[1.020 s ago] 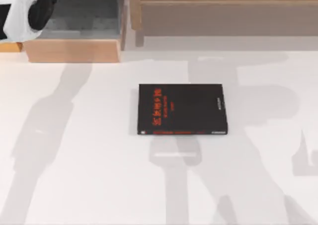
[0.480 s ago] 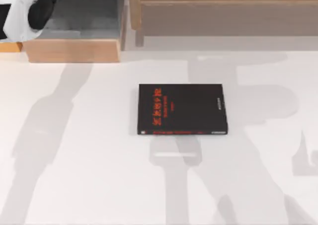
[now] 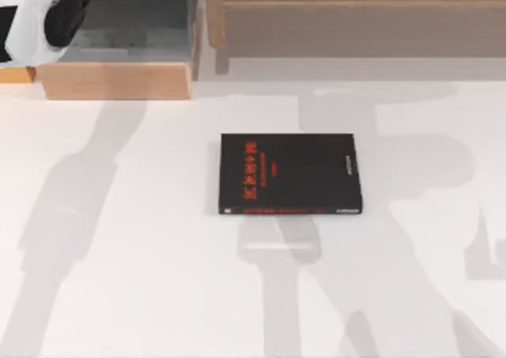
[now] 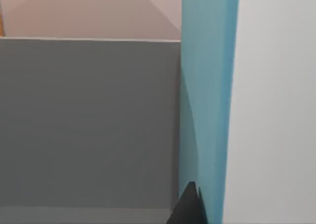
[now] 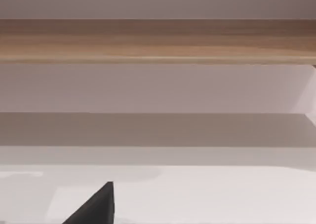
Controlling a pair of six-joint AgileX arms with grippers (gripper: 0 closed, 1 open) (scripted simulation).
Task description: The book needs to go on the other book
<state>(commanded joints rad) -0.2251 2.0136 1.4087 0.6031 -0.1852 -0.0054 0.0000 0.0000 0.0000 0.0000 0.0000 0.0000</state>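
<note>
While the black book [image 3: 289,174] lies flat mid-table, long axis left-right, you have the blue book [image 4: 207,105] just beside your left gripper [image 4: 190,206]; its grip cannot be told.

Black book [image 3: 289,173] (red lettering) lies flat mid-table; teal book [image 4: 207,105] stands on edge.
</note>
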